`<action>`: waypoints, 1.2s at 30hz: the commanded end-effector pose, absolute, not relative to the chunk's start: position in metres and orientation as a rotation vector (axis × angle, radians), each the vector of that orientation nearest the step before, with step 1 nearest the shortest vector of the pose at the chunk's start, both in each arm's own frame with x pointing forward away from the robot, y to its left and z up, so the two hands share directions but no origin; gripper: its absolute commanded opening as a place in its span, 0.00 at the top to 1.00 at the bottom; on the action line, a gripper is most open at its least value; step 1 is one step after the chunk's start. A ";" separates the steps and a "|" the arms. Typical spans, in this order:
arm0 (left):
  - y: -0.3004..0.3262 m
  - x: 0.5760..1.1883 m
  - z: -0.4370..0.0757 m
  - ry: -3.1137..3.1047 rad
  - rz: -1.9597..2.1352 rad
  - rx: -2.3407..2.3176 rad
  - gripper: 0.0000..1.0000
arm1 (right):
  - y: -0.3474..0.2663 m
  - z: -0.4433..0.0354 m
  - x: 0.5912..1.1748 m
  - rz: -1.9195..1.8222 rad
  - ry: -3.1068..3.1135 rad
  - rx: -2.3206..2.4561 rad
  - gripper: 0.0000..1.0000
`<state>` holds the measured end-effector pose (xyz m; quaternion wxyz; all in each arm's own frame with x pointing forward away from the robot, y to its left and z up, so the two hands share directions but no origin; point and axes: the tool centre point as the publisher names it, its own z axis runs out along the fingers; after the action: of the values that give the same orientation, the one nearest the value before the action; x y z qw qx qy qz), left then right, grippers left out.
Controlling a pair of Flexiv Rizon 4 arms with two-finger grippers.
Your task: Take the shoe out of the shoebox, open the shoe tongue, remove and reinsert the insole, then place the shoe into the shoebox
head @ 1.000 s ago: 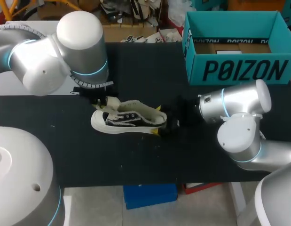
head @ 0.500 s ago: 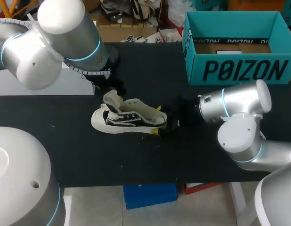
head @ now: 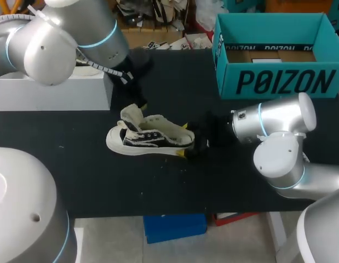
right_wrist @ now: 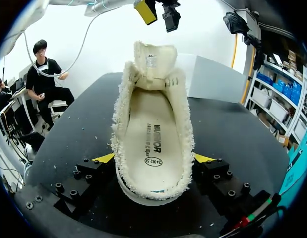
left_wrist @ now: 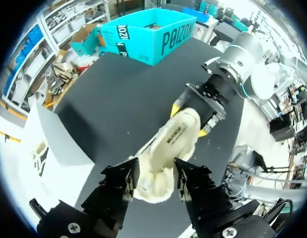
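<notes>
left tool blurred, shoe heel sides hidden — behind right tool

Black table, white box on it

Bright even overhead light, soft faint shadows on black table

Shoe: low sneaker, white sole, black side, no laces, cream fleece lining. Sits upright on its sole at frame centre, toe to the left, heel to the right. The heel is pinched between the fingers of the right gripper. Tongue is folded up and forward over the toe. Insole is cream, seated flat inside. Shoebox: teal, lidless, upright, upper right of frame, well apart from the shoe, brown floor showing.
</notes>
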<state>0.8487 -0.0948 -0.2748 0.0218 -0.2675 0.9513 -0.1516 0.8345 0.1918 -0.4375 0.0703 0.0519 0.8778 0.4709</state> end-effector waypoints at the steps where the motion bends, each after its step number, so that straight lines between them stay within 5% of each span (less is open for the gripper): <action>1: -0.104 0.865 -0.280 3.502 -0.299 0.274 1.00 | 0.190 -0.442 0.834 1.414 2.641 0.159 1.00; 12: -0.104 0.865 -0.280 3.502 -0.299 0.274 1.00 | 0.190 -0.442 0.834 1.414 2.641 0.159 1.00; 18: -0.115 0.845 -0.295 3.438 -0.214 0.675 1.00 | 0.190 -0.442 0.834 1.414 2.641 0.159 1.00; 36: -0.120 0.843 -0.328 3.500 -0.207 0.564 1.00 | 0.190 -0.442 0.834 1.414 2.641 0.159 1.00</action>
<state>0.8388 -0.1160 -0.3209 -0.1760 0.1548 0.9702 -0.0620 0.8345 0.1918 -0.4374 0.0703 0.0519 0.8778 0.4710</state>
